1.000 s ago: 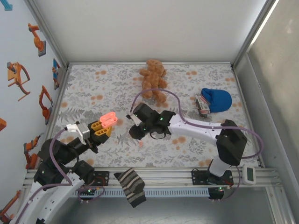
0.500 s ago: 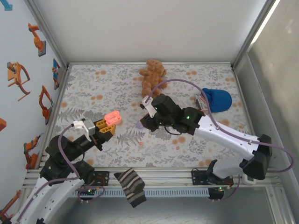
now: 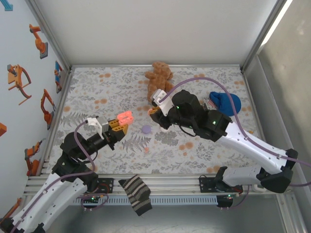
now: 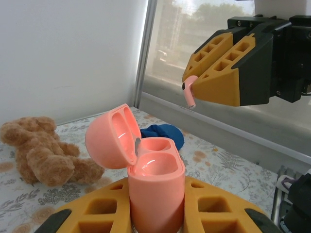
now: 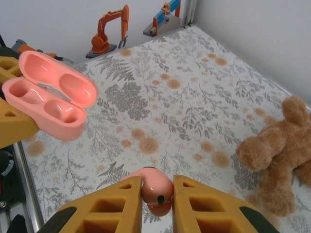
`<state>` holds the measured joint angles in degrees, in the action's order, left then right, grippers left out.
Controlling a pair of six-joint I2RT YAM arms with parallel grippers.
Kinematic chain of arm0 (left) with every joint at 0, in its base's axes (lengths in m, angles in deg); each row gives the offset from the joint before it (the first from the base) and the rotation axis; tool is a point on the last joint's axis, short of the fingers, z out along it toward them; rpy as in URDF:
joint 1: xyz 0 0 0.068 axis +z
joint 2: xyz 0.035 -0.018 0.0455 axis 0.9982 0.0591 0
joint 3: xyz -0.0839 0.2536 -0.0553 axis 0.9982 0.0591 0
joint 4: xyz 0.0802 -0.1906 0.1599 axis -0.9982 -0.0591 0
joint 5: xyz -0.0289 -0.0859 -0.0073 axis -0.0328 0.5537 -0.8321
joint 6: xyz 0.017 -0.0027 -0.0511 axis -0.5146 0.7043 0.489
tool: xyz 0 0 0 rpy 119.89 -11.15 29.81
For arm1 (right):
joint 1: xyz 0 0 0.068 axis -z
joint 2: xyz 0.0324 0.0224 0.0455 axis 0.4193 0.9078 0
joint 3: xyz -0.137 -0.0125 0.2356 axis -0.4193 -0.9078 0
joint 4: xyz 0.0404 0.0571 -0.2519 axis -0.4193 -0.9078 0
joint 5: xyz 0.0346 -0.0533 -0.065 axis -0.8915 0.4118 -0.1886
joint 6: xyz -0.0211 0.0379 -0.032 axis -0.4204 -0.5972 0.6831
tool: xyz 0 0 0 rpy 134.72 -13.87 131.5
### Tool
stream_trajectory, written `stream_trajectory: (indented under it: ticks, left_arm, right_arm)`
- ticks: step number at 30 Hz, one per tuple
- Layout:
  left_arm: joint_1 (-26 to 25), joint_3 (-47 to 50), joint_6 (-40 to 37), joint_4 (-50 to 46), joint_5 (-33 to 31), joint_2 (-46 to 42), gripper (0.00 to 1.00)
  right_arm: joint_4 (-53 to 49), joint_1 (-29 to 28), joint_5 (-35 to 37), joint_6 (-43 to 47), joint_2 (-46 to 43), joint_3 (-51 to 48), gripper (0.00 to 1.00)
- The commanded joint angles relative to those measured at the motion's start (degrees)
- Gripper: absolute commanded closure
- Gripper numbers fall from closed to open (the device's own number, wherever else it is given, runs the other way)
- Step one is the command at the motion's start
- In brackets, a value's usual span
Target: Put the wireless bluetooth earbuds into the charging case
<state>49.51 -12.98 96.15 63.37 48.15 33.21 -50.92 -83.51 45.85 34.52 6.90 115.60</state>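
The left gripper (image 3: pixel 118 127) is clamped on the base of the case (image 4: pixel 155 170). In the left wrist view the lid stands open toward 10 o'clock and both wells look empty. The right gripper (image 3: pixel 154 111) pinches a pink earbud (image 5: pixel 156 190) between narrow jaws, stem hanging below the tips. From above it sits at about 3 o'clock of the case and apart from it. To do this well, carry the earbud over one well, point the stem straight down into it, lower slowly, and release only once it seats
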Motion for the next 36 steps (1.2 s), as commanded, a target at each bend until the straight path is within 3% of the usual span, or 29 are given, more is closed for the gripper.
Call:
stream_trajectory:
  ticks: [1, 14, 36]
  left_arm:
    - [-0.2, 0.3, 1.3, 5.5, 1.8, 1.0, 1.0]
    - [-0.2, 1.0, 2.7, 11.9, 5.0, 4.5, 1.0]
    - [-0.2, 1.2, 3.3, 12.8, 6.3, 5.9, 1.0]
  right_arm:
    - [4.2, 0.2, -2.7, 4.5, 0.0, 3.2, 0.8]
    - [7.9, -0.9, -9.4, 9.9, 3.3, 6.2, 0.8]
    - [3.8, -5.2, -6.3, 15.8, 9.4, 12.0, 0.8]
